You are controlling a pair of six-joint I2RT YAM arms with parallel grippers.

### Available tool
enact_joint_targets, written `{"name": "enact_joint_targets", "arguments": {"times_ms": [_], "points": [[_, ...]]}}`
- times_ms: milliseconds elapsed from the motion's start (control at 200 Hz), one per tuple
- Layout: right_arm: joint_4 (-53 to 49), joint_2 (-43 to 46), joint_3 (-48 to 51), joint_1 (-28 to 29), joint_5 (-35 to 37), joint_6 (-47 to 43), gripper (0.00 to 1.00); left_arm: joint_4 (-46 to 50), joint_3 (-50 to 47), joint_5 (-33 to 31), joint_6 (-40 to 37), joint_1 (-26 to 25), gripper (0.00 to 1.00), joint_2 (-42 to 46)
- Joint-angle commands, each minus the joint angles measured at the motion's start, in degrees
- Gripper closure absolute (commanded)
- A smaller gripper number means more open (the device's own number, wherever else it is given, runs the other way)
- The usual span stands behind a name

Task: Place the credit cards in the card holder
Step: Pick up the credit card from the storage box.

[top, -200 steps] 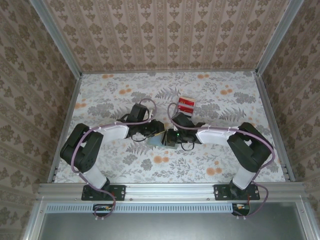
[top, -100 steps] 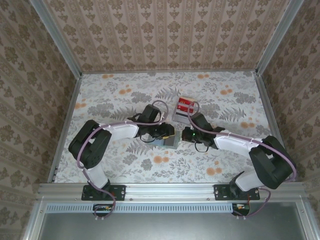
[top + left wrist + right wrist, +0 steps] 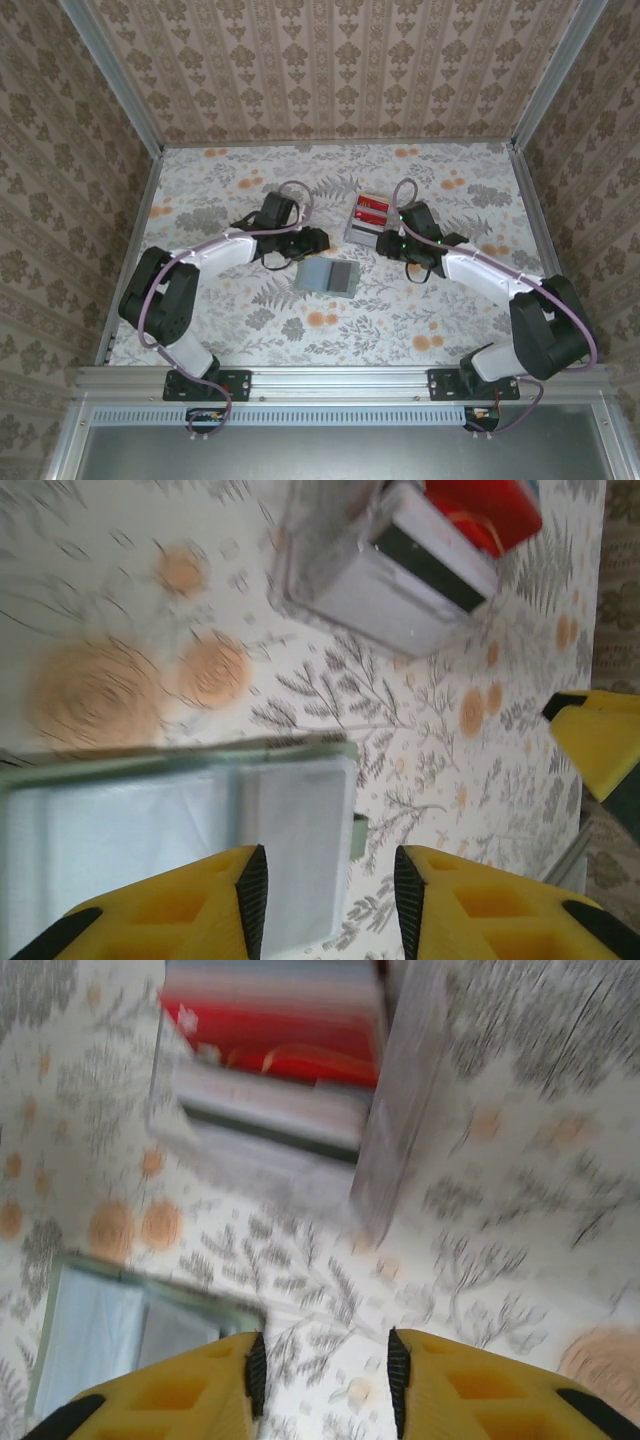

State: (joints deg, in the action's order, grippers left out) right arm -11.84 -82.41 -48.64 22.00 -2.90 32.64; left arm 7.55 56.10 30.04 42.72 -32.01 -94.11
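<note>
Floral-patterned desk [image 3: 200, 190] carries the grey-green folding card holder [image 3: 328, 276], lying open and flat at its middle. Just beyond it sits a stack of red and pale plastic credit cards [image 3: 370, 213]. Left fingers [image 3: 180, 905] and right fingers [image 3: 170, 1395] hover spread and empty.
</note>
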Motion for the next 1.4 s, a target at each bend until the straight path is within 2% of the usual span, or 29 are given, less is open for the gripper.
{"name": "enact_joint_targets", "arguments": {"times_ms": [0,190,275,465,715,915,1190,1395], "points": [[-5.5,-4.3,-7.7,-1.7,1.0,-8.2,0.53,1.5,2.3,-0.2,-3.1,1.5,0.58,0.4],[-12.0,-13.0,-19.2,-1.7,3.4,-19.8,0.45,4.8,10.4,-0.1,-6.8,1.7,0.55,-6.5],[-14.3,-15.8,-23.4,-2.0,7.0,-22.8,0.43,5.3,14.6,0.5,-7.5,1.4,0.54,-10.6],[-18.7,-22.9,-33.7,-3.1,9.2,-29.4,0.38,8.9,25.8,0.1,-10.0,-0.8,0.53,-20.1],[-21.9,-28.6,-40.2,-4.0,5.1,-32.2,0.35,13.4,36.9,-1.1,-12.1,-3.1,0.52,-29.3],[-21.9,-32.0,-42.7,-4.0,3.2,-32.6,0.35,13.1,37.6,-1.1,-11.6,-3.1,0.51,-31.6],[-22.4,-35.2,-46.3,-4.7,4.3,-32.8,0.34,11.6,35.6,-1.5,-11.2,-2.7,0.51,-31.7],[-20.6,-35.4,-46.0,-5.0,9.7,-32.4,0.36,10.7,34.8,-1.1,-10.7,-2.7,0.51,-31.9]]}}
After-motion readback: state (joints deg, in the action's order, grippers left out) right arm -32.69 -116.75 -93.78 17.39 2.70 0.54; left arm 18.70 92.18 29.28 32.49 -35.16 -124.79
